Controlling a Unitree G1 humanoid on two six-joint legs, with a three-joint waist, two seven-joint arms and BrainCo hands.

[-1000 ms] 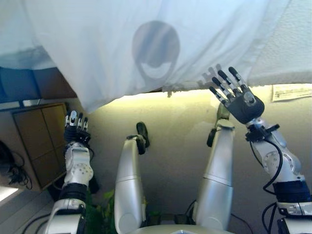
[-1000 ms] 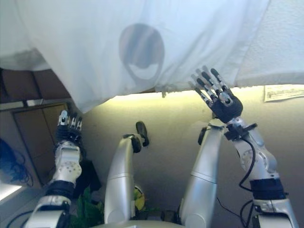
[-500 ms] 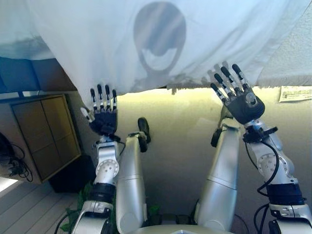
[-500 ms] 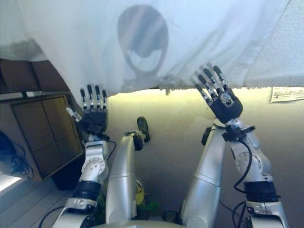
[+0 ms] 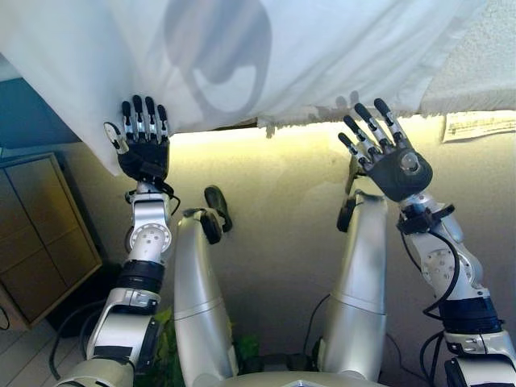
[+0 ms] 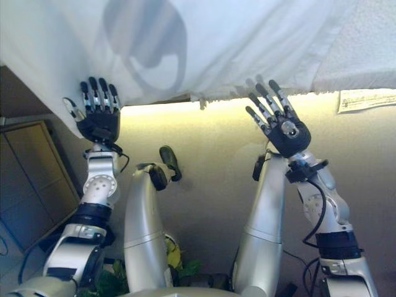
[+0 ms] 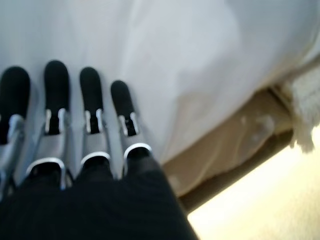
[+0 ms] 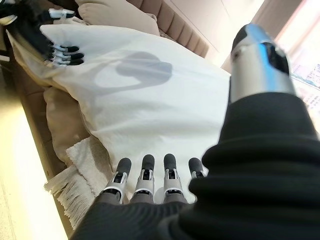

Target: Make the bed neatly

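Both my hands, fingers straight, at the overhanging edge of the white sheet.

My left hand [image 5: 143, 149] lies flat against the white sheet [image 5: 266, 56] near its hanging left corner, grasping nothing. My right hand [image 5: 385, 155] is spread at the sheet's front edge, beside the fringed cream blanket [image 8: 75, 187], also released. The sheet drapes over the bed's front edge.

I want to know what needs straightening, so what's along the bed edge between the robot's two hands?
In the left eye view, the white sheet's hanging hem, with the cream blanket's fringe peeking out beneath it, runs between left hand and right hand.
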